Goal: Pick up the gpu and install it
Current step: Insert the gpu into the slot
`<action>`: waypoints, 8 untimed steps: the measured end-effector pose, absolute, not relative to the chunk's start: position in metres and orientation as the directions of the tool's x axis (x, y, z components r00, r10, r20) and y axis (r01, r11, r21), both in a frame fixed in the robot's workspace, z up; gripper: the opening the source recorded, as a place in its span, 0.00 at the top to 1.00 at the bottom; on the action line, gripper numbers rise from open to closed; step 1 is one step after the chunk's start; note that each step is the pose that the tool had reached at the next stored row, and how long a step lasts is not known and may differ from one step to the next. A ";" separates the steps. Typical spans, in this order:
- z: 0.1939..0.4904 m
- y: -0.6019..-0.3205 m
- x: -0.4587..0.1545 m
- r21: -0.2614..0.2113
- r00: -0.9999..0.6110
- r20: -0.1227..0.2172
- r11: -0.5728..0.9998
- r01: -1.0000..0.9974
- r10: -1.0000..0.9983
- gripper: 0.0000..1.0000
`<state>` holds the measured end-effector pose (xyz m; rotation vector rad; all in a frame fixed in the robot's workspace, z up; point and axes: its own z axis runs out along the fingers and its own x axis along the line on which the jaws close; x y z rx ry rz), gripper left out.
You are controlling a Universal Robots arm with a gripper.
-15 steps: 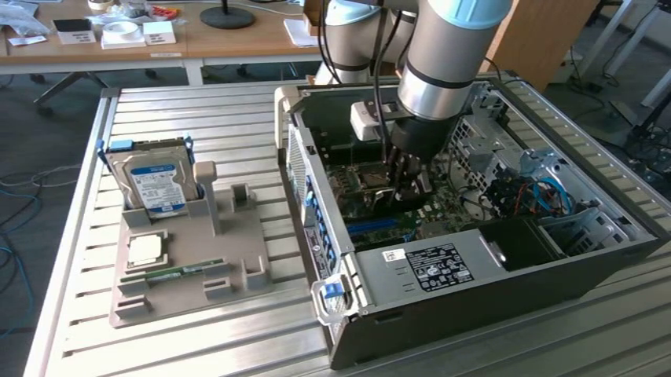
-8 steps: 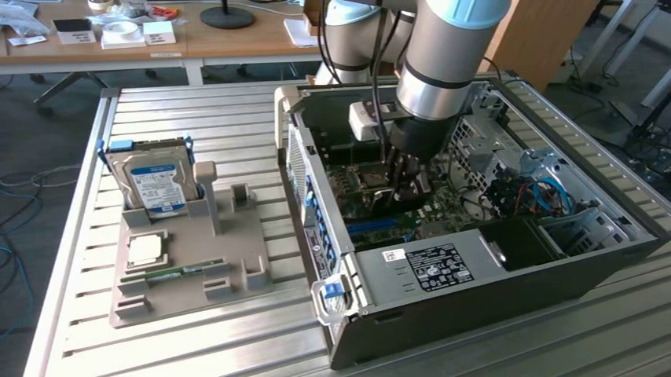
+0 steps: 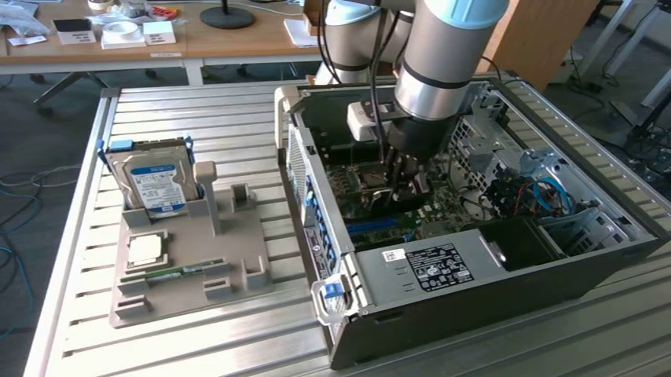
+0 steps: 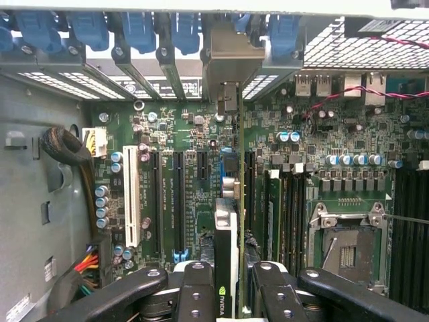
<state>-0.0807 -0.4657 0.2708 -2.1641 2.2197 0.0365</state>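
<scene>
The gpu (image 4: pixel 231 221) stands edge-on between my fingers (image 4: pixel 196 292), a thin green board with a dark face and a small logo near my grip. Its pale metal bracket (image 4: pixel 231 57) reaches the case's rear slot openings. My gripper (image 4: pixel 231 295) is shut on the card's upper edge. The card lies in line with the expansion slots (image 4: pixel 181 194) of the motherboard (image 4: pixel 201 134); I cannot tell whether it sits in one. In the exterior view my gripper (image 3: pixel 404 188) is lowered deep inside the open computer case (image 3: pixel 472 275), with the dark card (image 3: pixel 411 200) below it.
A white slot (image 4: pixel 131 194), a cable bundle (image 4: pixel 70 157) and the CPU socket (image 4: pixel 345 248) flank the card. Blue latches (image 4: pixel 87 27) line the rear wall. Outside the case, a grey fixture (image 3: pixel 194 271) carries a hard drive (image 3: pixel 157 184), a processor (image 3: pixel 144 250) and a memory stick (image 3: pixel 173 272).
</scene>
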 end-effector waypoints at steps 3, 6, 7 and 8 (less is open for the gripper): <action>0.271 -0.466 -0.082 -0.012 -0.025 -0.046 0.026 -1.000 -0.999 0.73; 0.271 -0.466 -0.082 -0.012 -0.025 -0.046 0.025 -1.000 -0.999 0.73; 0.271 -0.466 -0.082 -0.012 -0.025 -0.046 0.026 -1.000 -0.999 0.73; 0.270 -0.466 -0.082 -0.012 -0.025 -0.046 0.026 -1.000 -0.999 0.73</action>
